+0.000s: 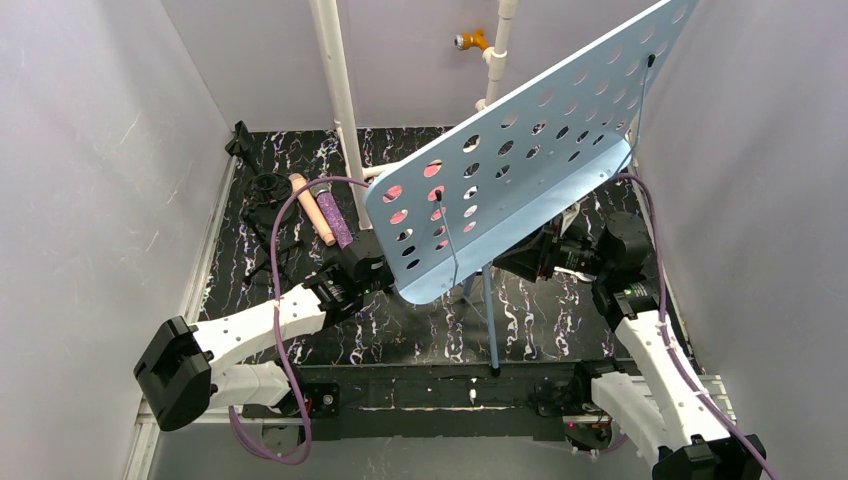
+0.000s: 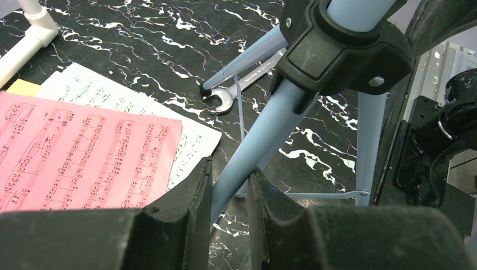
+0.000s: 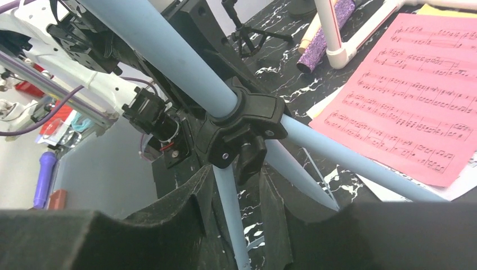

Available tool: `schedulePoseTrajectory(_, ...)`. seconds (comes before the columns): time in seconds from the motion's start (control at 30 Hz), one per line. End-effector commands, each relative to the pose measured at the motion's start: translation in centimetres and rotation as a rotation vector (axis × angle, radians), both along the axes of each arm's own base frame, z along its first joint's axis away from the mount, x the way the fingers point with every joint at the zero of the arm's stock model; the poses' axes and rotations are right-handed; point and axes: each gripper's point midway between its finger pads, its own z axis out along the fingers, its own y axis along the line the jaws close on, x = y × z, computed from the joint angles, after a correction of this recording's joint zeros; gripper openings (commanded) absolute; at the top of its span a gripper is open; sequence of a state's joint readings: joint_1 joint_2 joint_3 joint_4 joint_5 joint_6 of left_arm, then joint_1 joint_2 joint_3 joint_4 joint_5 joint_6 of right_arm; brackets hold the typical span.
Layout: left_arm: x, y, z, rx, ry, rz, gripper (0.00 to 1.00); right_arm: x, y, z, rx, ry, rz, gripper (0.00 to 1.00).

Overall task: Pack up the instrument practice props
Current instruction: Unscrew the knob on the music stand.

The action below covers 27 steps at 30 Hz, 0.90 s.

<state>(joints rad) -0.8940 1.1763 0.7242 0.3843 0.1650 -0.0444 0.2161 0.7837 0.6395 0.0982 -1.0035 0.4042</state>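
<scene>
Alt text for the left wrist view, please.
The left gripper is shut on a light-blue stand leg below the black hub. Beyond, on the black marbled table, lie a silver wrench and pink sheet music over white pages.

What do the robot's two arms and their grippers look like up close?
The left arm and right arm are white shells with black joint housings, and a purple cable runs along each. The left gripper and right gripper carry thick, matte black fingers with a rough, grainy surface.
</scene>
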Motion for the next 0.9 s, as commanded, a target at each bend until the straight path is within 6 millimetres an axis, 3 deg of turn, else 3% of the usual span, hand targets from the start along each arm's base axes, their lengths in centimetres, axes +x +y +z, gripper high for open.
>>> schedulePoseTrajectory(0.0, -1.3, -0.1, -0.1, -0.059, 0.145, 0.009, 0.0, 0.0, -0.2, 3.3, 0.025, -0.185, -0.004, 0.45)
schedulePoseTrajectory(0.2, -1.3, -0.2, 0.0, -0.062, 0.144, 0.006, 0.0, -0.2, -0.2, 3.5, 0.015, -0.316, 0.026, 0.42)
schedulePoseTrajectory(0.5, -1.4, -0.3, 0.1, -0.065, 0.151, 0.002, 0.0, -1.3, -0.4, 0.9, -0.139, -0.722, 0.198, 0.08)
schedulePoseTrajectory(0.73, -1.4, -0.5, 0.1, -0.068, 0.158, -0.005, 0.0, -1.3, -1.2, -0.4, -0.281, -1.052, 0.259, 0.05)
schedulePoseTrajectory(0.87, -1.4, -0.6, 0.1, -0.068, 0.163, -0.008, 0.0, -1.1, -1.4, -0.2, -0.33, -1.28, 0.266, 0.05)
